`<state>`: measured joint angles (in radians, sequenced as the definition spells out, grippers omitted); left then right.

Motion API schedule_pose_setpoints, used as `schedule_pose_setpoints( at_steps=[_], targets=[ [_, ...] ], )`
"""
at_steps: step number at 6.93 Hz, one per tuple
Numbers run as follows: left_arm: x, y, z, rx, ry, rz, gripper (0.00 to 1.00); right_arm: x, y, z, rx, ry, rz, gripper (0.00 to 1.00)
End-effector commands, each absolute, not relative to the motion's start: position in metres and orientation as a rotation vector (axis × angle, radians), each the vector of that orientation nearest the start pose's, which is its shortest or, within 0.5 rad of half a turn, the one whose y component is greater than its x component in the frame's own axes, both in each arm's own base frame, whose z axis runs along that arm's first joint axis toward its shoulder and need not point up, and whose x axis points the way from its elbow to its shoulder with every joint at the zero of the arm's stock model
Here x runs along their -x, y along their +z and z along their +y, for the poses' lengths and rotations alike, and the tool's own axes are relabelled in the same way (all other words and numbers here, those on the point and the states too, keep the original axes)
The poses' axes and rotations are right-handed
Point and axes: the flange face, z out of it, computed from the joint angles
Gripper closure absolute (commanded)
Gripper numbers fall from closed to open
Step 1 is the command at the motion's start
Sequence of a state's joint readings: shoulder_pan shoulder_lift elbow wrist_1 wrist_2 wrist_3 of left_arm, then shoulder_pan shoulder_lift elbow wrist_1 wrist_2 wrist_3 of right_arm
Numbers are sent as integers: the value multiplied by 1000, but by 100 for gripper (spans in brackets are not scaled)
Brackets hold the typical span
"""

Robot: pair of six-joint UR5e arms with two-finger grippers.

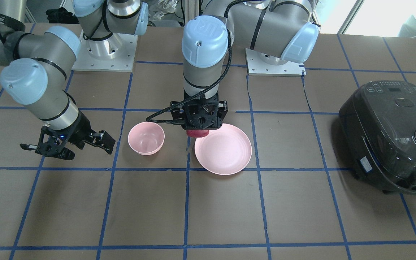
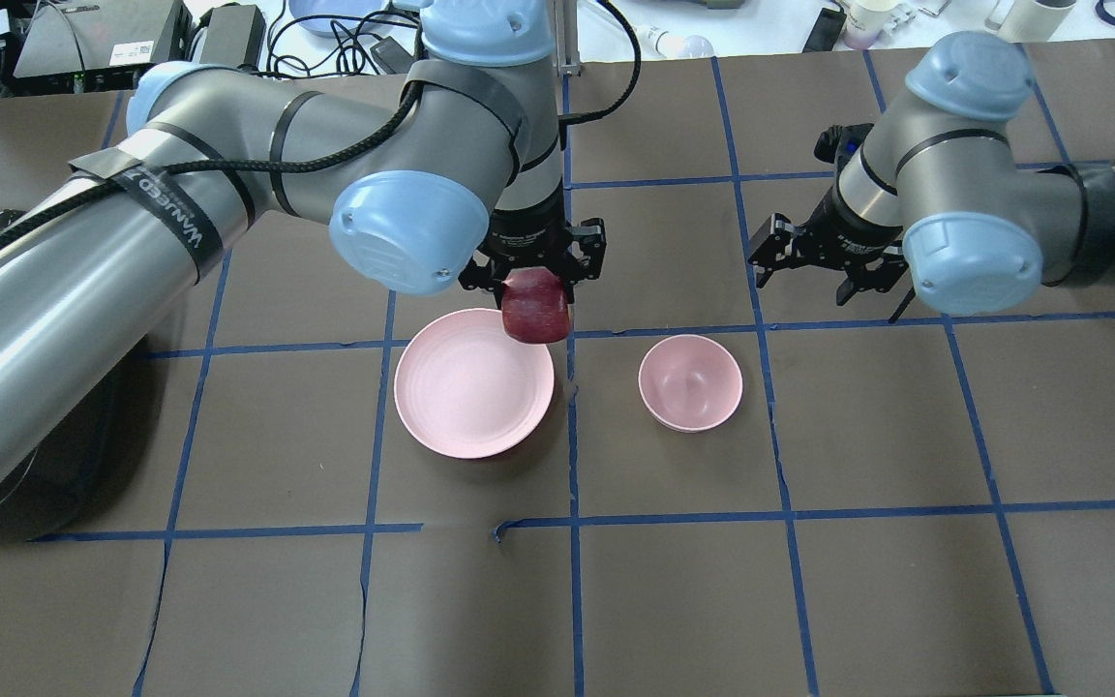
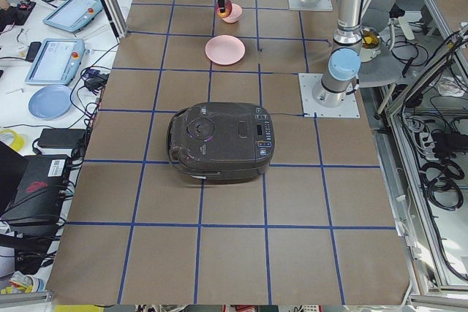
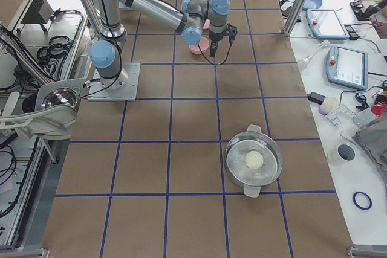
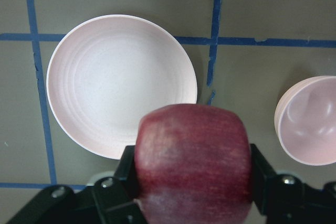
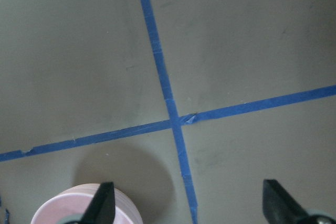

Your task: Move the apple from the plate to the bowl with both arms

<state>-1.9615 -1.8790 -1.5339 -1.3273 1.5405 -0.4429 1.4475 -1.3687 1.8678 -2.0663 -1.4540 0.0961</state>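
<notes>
Left gripper (image 2: 533, 288) clenched on apple (image 2: 536, 308), apple over plate's (image 2: 461, 397) upper-right rim in overhead view, front view hides most of apple beneath gripper, left wrist view shows fingers (image 5: 261, 174) pressing both sides, bowl (image 5: 310, 124) at right edge, right gripper (image 6: 186, 203) spread, holding nothing.

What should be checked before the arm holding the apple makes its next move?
1. Apple firmly held: ok, the left tool grips it on both sides.
2. Apple lifted off the plate: ok, the plate is bare.
3. Bowl empty and upright: ok.
4. Right tool open and empty: ok.
5. Right tool close enough to take the apple: not ok, it hangs on the bowl's far side, apart from the apple.
</notes>
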Motion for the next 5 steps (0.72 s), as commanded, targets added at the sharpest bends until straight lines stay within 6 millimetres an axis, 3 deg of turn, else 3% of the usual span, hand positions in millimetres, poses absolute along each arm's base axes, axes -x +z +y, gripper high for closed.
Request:
schedule_pose_setpoints(
  at_steps=[1,2,5],
  targets=[
    [407,333,-499,121,16,3172,68,-40,307,-553,-259,-15,3064,0],
    [428,327,-500,134,9,3175,68,-22,314,-557,-305,-35,3062,0],
    [480,302,-500,284,-8,3175,69,-6,326,-553,-389,-70,3043,0]
  ],
)
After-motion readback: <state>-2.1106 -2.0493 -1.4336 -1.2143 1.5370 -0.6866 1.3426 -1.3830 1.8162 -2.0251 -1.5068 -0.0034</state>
